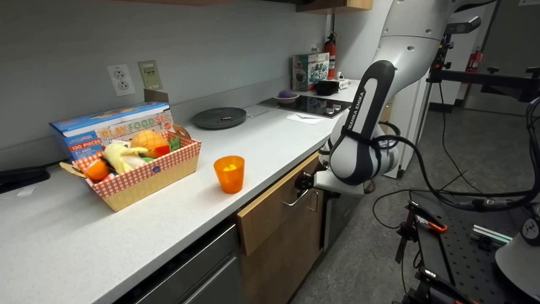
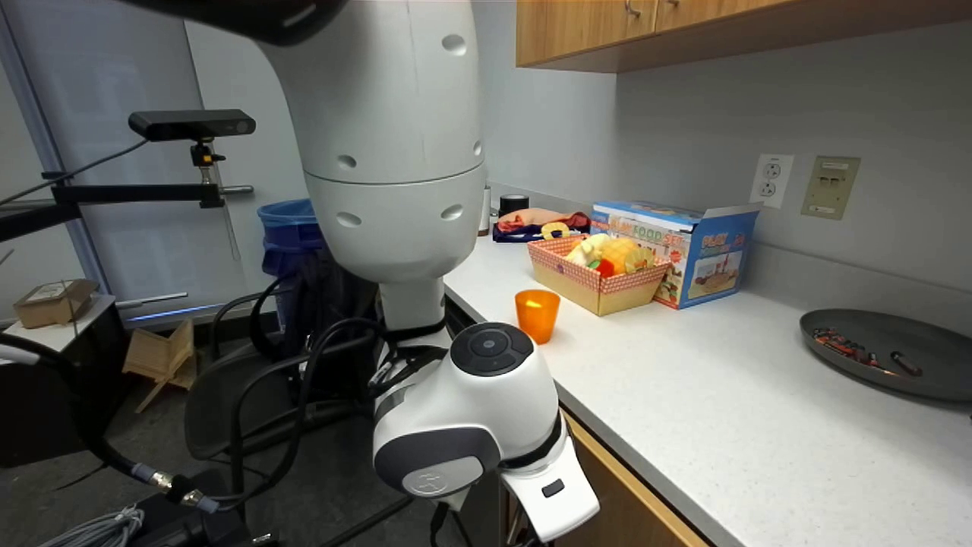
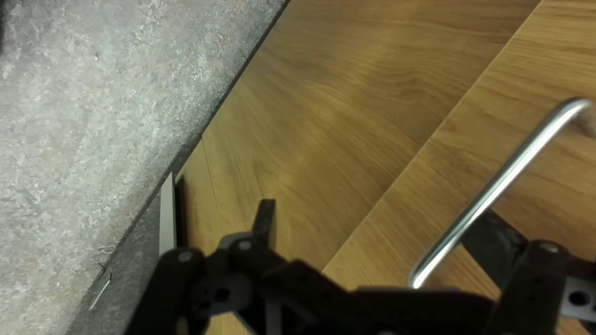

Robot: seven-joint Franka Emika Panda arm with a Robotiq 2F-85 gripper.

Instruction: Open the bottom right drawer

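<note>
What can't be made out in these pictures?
Inside the wooden drawer: hidden by its front and the countertop in an exterior view.
Lower attachment of the handle: hidden by the open jaws' base in the wrist view.
Items on the pan: too small to name in an exterior view.
Robot base: cut off by the right edge in an exterior view.

Place: a kitchen area with robot-lab gear set up in it.
Kitchen signs: long white counter (image 1: 261, 139), black cooktop (image 1: 312, 104), round pan (image 1: 213, 120), wooden overhead cupboards (image 2: 585, 34).
Lab signs: white robot arm (image 1: 405, 59), camera (image 2: 190, 124) on a bracket, black bench (image 1: 464, 251) dotted with holes.
</note>
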